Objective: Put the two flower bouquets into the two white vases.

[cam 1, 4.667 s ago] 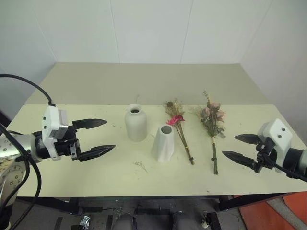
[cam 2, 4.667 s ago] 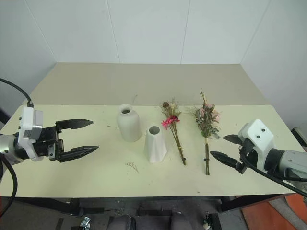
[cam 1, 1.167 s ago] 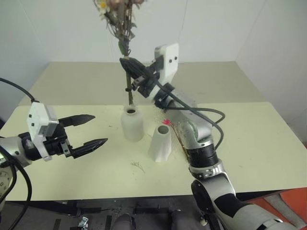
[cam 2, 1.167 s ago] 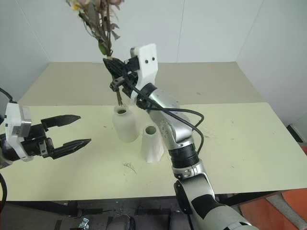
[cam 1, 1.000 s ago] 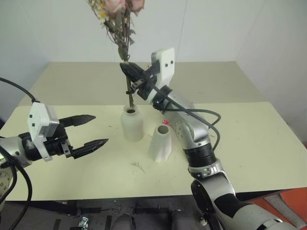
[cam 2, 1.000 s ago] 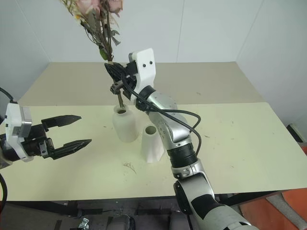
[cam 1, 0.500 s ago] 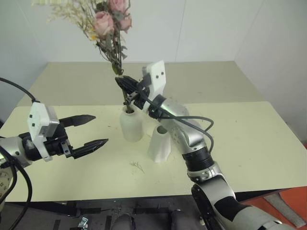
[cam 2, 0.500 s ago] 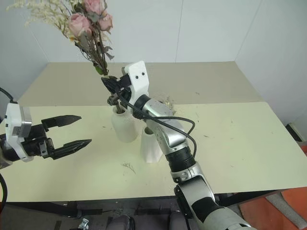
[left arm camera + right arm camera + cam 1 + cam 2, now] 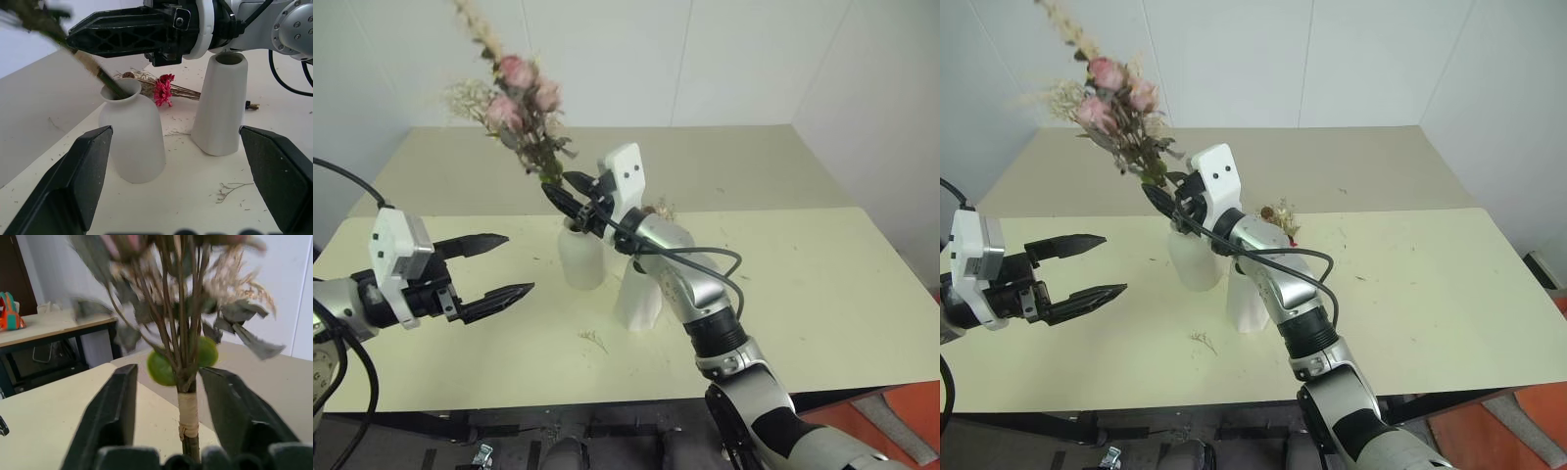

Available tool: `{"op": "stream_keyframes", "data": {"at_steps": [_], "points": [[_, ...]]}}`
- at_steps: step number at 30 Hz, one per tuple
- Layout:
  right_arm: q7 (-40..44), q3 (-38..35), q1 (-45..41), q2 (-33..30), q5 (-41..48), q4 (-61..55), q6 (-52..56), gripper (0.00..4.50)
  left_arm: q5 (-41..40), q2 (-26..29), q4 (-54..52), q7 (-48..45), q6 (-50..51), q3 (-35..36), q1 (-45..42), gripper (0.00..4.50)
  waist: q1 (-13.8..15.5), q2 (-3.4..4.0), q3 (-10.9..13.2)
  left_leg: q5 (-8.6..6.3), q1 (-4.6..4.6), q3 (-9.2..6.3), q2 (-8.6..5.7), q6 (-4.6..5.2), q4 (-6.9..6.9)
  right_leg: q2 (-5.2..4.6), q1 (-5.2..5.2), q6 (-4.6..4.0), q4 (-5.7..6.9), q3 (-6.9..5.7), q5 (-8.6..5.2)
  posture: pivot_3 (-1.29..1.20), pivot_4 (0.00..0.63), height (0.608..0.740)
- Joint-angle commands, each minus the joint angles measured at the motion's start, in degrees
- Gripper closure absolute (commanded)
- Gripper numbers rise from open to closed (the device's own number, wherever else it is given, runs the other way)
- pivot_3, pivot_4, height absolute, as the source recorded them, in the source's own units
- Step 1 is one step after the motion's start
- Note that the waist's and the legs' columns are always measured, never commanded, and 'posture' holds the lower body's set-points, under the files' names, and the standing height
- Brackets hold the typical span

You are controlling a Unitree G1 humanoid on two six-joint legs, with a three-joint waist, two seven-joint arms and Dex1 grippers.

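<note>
The pale pink rose bouquet stands with its stem in the rounded white vase and leans to the left. My right gripper is just above the vase's lip, open, with the wrapped stem free between its fingers. The cone-shaped white vase stands right of the rounded one, partly behind my right arm. The smaller bouquet, with its magenta flower, lies on the table to the right of the vases. My left gripper hovers open and empty to the left of the vases.
A few dried sprigs lie on the pale table in front of the vases. My right arm reaches across the table's middle over the cone vase. A second table surface lies behind.
My right gripper came down with the rose bouquet, its stem sank into the rounded vase, and the fingers opened off it. The bouquet tipped to the left. The left gripper stayed put.
</note>
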Motion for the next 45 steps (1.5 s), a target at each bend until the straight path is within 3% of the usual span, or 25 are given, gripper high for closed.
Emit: {"op": "stream_keyframes", "data": {"at_steps": [1, 3, 17, 26, 31, 34, 37, 45], "points": [[1.10, -0.67, 1.29, 0.00, 1.10, -5.24, 0.46, 0.65, -0.59, 0.93, -0.20, -0.23, -0.56, 0.62, -1.37, 0.00, 0.01, 0.00, 0.00, 0.00, 0.00, 0.00, 0.00, 0.00, 0.00, 0.00, 0.00, 0.00, 0.00, 0.00, 0.00, 0.00, 0.150, 0.740], [1.99, -1.13, 2.37, -1.51, 1.82, -7.55, 2.01, 0.02, -0.51, 0.95, -0.08, -0.43, -0.53, 0.57, -1.50, 0.00, 0.05, 0.00, 0.00, 0.00, -0.01, -0.01, 0.00, 0.00, -0.01, 0.00, 0.00, 0.00, -0.01, -0.01, 0.00, 0.00, 0.150, 0.740], [4.86, -4.88, 5.39, -10.50, 4.52, -17.00, 9.97, 0.01, 0.35, 0.74, 1.69, -1.50, -1.45, -2.03, -4.03, 0.00, 0.07, -0.01, 0.00, 0.00, 0.00, -0.01, 0.01, 0.00, -0.02, 0.02, 0.00, -0.02, -0.01, 0.00, -0.01, 0.00, 0.150, 0.740], [5.36, -15.92, 7.77, -27.73, 13.31, -29.22, 28.78, 0.01, 0.30, 0.56, 3.55, -3.57, -2.55, -4.65, -6.78, 0.00, 1.22, -0.01, 0.00, 0.00, 0.00, 0.00, 0.00, 0.00, -0.01, 0.02, 0.04, -0.03, -0.08, -0.04, -0.02, 0.00, 0.150, 0.740], [1.08, -19.81, 5.02, -36.27, 15.93, -30.32, 48.49, 0.01, 0.66, 0.39, 5.42, -5.18, -3.23, -6.71, -9.31, 0.00, 1.13, -0.01, 0.00, 0.00, 0.01, 0.00, -0.01, 0.00, -0.01, 0.02, 0.07, -0.03, -0.09, -0.01, -0.02, 0.00, 0.150, 0.740], [-0.77, -15.15, 0.95, -42.09, 14.65, -28.19, 63.91, 0.01, 1.11, 0.53, 6.72, -6.01, -3.69, -7.91, -10.69, 0.00, 1.09, 0.01, 0.01, 0.00, 0.00, 0.01, -0.01, 0.01, -0.02, 0.02, 0.05, -0.03, -0.10, 0.01, -0.02, 0.00, 0.150, 0.740], [-0.38, -11.30, -1.11, -44.76, 15.00, -25.50, 71.25, 0.01, 1.46, 0.48, 7.58, -6.55, -3.98, -8.76, -11.76, 0.00, 1.01, 0.00, 0.01, 0.00, 0.00, 0.00, 0.00, 0.02, -0.03, 0.04, 0.04, -0.05, -0.13, 0.00, -0.03, 0.00, 0.150, 0.740], [-0.08, -2.01, -5.96, -44.21, 21.63, -14.74, 73.52, 0.01, 1.86, 0.36, 7.70, -6.95, -4.01, -8.82, -12.04, 0.00, 0.46, -0.01, 0.01, -0.01, -0.08, 0.00, -0.02, 0.02, -0.02, 0.02, 0.02, -0.04, -0.19, 0.00, -0.03, 0.00, 0.150, 0.740]]}}
